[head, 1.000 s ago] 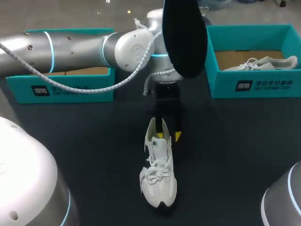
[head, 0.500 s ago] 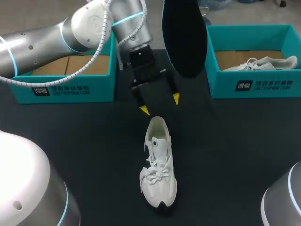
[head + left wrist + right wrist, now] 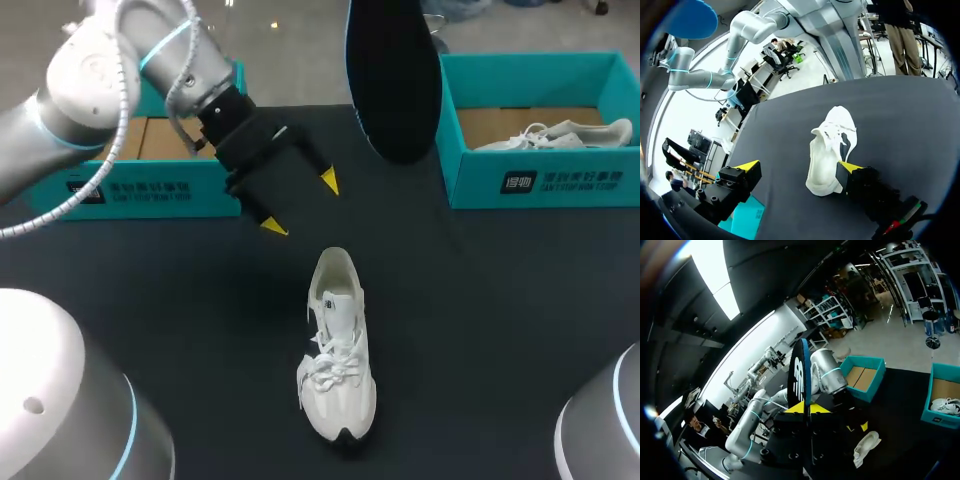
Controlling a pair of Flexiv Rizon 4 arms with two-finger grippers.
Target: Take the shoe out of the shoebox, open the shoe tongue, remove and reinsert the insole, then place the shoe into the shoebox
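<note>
The left arm [image 3: 90,80] is cased in silver-grey shells banded with cyan rings; a pale ribbed cable [image 3: 182,78] is strung along it; the left gripper [image 3: 300,205] is finished black, its fingers [image 3: 328,181] tipped yellow; a dark dot, possibly a screw, is seen on its lower dome [image 3: 40,390]; the right arm [image 3: 605,420] is likewise pale and cyan-ringed.

On the left shoebox [image 3: 150,195], at 10 o'clock on the bench [image 3: 480,300], a dark logo patch and two lines of dark print are carried on the front wall; too small to be read. The same marking is carried on the right shoebox [image 3: 480,170], at 2 o'clock. On the insole [image 3: 799,375], a white logo is stamped.
</note>
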